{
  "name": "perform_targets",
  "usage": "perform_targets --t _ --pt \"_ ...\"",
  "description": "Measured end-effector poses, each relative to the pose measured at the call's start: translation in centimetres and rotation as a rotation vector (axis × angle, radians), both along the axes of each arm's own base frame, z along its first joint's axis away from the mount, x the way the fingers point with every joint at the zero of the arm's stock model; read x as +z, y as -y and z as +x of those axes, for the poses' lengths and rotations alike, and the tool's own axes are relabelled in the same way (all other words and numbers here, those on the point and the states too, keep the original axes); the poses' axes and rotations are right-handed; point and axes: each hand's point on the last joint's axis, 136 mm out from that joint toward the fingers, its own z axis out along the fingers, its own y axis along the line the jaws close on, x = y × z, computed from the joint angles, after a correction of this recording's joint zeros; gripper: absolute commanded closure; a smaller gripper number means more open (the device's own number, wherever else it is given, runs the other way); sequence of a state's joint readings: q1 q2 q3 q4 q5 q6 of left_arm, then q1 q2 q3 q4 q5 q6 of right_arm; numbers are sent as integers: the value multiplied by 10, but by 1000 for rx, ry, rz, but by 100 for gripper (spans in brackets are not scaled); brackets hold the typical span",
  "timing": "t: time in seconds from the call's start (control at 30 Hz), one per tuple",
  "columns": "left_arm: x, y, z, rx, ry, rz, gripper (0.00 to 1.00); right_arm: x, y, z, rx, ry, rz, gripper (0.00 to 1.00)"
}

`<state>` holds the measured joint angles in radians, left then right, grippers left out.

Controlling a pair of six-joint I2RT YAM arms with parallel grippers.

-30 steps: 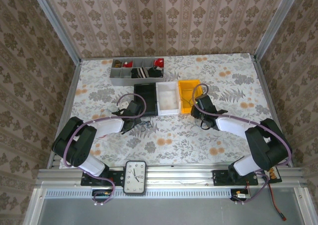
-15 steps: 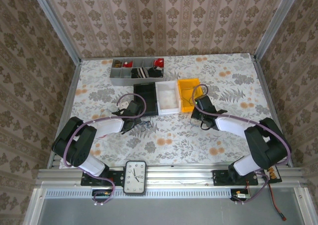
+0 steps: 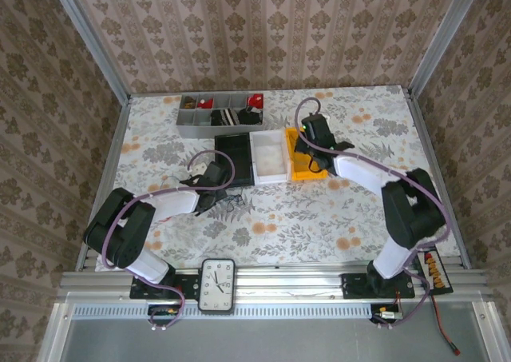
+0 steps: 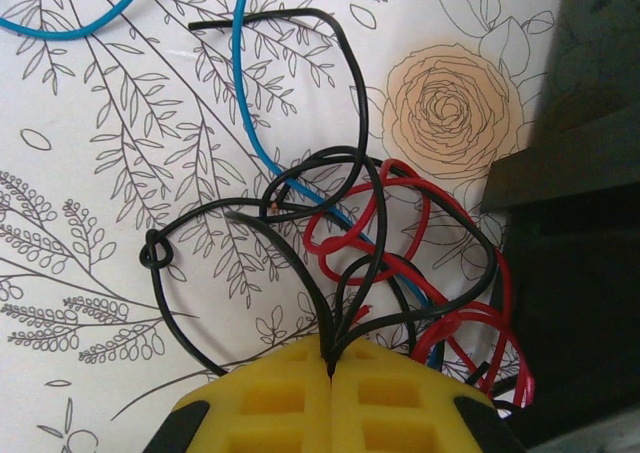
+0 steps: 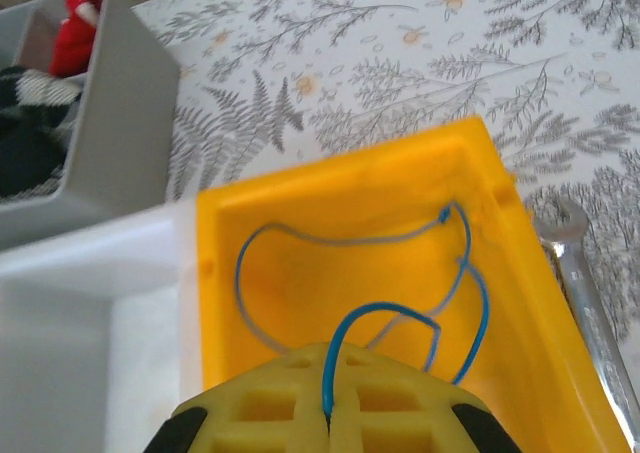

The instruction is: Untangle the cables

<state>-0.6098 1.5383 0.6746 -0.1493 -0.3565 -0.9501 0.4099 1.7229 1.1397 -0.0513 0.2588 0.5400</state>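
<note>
The left gripper [image 4: 330, 365] sits just to the near-left of the white bin [image 3: 269, 156], its jaws pressed together on a black cable [image 4: 364, 113]. This cable loops out of a tangle of red, black and blue cables [image 4: 380, 263] lying on the flowered table [image 4: 90, 223] at that same near-left side, beside the black bin [image 4: 580, 303]. The right gripper [image 5: 328, 413] hangs over the yellow bin [image 5: 330, 188] touching the white bin's right side, jaws clamped on a blue cable [image 5: 380, 309] that droops into the yellow bin
</note>
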Motion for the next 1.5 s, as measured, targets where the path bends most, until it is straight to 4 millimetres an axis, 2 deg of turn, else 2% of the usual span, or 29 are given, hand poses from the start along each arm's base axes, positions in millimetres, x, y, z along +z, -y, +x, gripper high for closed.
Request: perform_targets --t 0.13,0.23,0.5,0.67,0.87,1.07,1.2,1.33,1.5 --pt "0 -2 1 6 -1 -3 100 -20 1 31 -18 -27 -46 100" --pt "0 -2 1 7 -2 -5 100 -34 -1 42 -14 -51 -72 100" --pt "0 -3 2 11 -3 -13 100 -71 -7 29 -18 -160 -90 100" --pt "0 -3 3 12 -5 -19 100 -76 -10 26 -43 -183 -40 99" --pt "0 -3 3 12 -4 -19 100 -77 -10 24 -73 -191 -5 88" --pt "0 -3 3 12 -4 -19 100 -77 0 7 -95 -207 4 81" --pt "0 -3 3 12 -4 -19 100 -61 5 3 -108 -181 25 74" --pt "0 -3 3 13 -4 -20 100 -42 9 -1 -120 -147 49 58" --pt "0 -3 3 12 -3 -20 100 -24 15 -5 -137 -109 62 49"
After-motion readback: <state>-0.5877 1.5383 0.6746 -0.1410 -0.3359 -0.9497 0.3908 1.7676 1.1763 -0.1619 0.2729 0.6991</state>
